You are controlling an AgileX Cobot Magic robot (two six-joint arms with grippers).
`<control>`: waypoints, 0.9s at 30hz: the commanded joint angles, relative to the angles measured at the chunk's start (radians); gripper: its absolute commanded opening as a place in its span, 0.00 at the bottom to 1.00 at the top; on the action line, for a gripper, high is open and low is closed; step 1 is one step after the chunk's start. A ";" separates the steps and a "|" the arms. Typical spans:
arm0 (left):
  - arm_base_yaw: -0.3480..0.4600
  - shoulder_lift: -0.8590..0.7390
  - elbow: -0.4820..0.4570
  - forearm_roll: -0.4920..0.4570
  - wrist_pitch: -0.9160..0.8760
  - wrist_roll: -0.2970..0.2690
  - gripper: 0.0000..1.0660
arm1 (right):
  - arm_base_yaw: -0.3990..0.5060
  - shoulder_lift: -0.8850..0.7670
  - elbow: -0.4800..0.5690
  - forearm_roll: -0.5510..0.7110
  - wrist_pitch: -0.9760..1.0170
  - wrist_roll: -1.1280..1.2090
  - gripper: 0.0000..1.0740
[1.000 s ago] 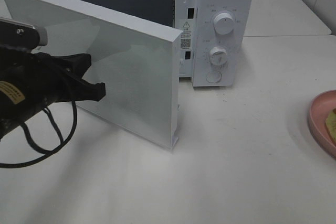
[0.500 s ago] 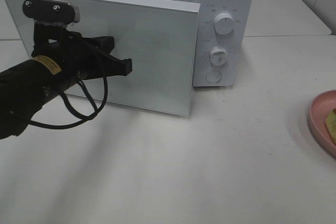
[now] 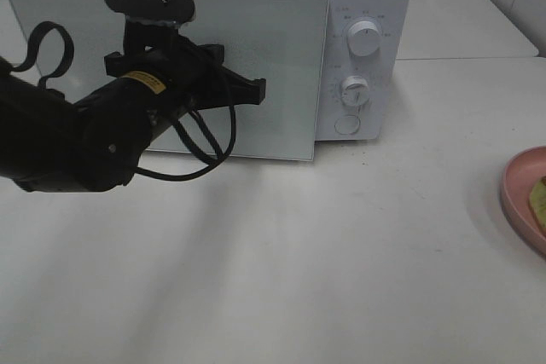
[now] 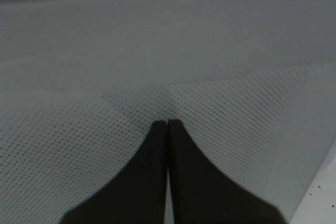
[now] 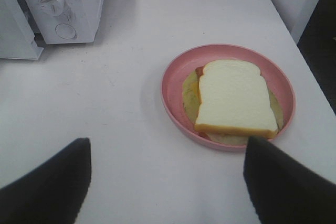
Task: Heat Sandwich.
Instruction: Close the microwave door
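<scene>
The white microwave (image 3: 363, 40) stands at the back of the table, and its door (image 3: 281, 57) is swung almost flat against the front, slightly ajar at the knob side. My left gripper (image 3: 256, 89) is shut, with its tips pressed against the door's dotted window (image 4: 236, 108); the left wrist view shows the left gripper (image 4: 167, 124) with its fingers together and nothing between them. The sandwich (image 5: 233, 98), pale bread over a yellow layer, lies on the pink plate (image 5: 169, 85). My right gripper (image 5: 165, 145) hangs open just short of the plate. Only an edge of the sandwich (image 3: 539, 198) and the plate (image 3: 519, 189) shows in the exterior view.
Two dials (image 3: 364, 38) and a round button (image 3: 347, 124) sit on the microwave's control panel. A loop of black cable (image 3: 205, 155) hangs under the left arm. The table's right edge (image 5: 310, 77) runs close past the plate.
The microwave door has swung from partly open to nearly shut. My left arm has moved right and toward the microwave, pushing the door. The plate has not moved.
</scene>
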 commanded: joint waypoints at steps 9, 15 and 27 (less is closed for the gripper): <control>-0.005 0.080 -0.157 -0.027 0.067 0.016 0.00 | -0.007 -0.026 0.001 0.003 -0.005 -0.011 0.71; -0.005 0.109 -0.210 -0.095 0.078 0.096 0.00 | -0.006 -0.026 0.001 0.003 -0.005 -0.009 0.71; 0.037 0.166 -0.336 -0.109 0.142 0.116 0.00 | -0.006 -0.026 0.001 0.003 -0.005 -0.009 0.71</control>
